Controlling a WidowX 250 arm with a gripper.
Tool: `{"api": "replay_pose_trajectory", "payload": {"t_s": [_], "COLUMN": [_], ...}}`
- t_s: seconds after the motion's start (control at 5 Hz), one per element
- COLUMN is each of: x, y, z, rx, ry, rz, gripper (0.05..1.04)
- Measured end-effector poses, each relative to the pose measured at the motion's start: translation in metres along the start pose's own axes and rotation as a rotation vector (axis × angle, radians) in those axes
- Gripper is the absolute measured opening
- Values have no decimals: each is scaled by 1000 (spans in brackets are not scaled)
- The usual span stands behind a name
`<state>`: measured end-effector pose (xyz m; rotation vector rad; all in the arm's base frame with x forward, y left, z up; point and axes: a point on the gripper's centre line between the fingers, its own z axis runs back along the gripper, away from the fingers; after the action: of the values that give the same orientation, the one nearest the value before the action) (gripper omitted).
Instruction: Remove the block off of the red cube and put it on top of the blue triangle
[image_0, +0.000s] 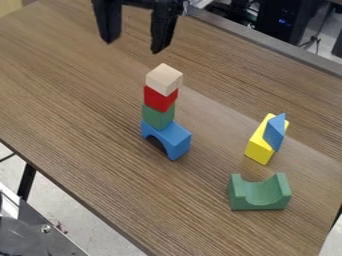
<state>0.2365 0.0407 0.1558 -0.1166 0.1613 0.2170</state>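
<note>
Wooden block (163, 79) sits squarely enough on the red cube (160, 98); judged light, rigid and not fragile, though smooth faces may slip if pinched askew; best hold, across two opposite side faces; cubic form, no evident long axis, one upright edge towards the camera; gripper (133, 45) open and empty, above and apart; blue triangle (274, 132) points upward.

Left, three cubes (159, 100) on an arch (176, 138); right, a triangle (274, 132) on a block (258, 151) behind a cradle (260, 199).

table (100, 130): woodgrain, smooth | top block (163, 78): bare wood (matt)
</note>
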Motion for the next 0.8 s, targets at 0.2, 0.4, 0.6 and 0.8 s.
{"api": "replay_pose_trajectory", "payload": {"t_s": [0.2, 0.4, 0.6, 0.8], "x": [2, 7, 11, 24], "y": [-5, -16, -19, -29], "z": [-1, -4, -10, -34], "rx": [-18, 15, 45, 60], "ry": [-14, -13, -18, 27], "rz": [-55, -145, -185, -227], "gripper": [999, 999, 999, 999]}}
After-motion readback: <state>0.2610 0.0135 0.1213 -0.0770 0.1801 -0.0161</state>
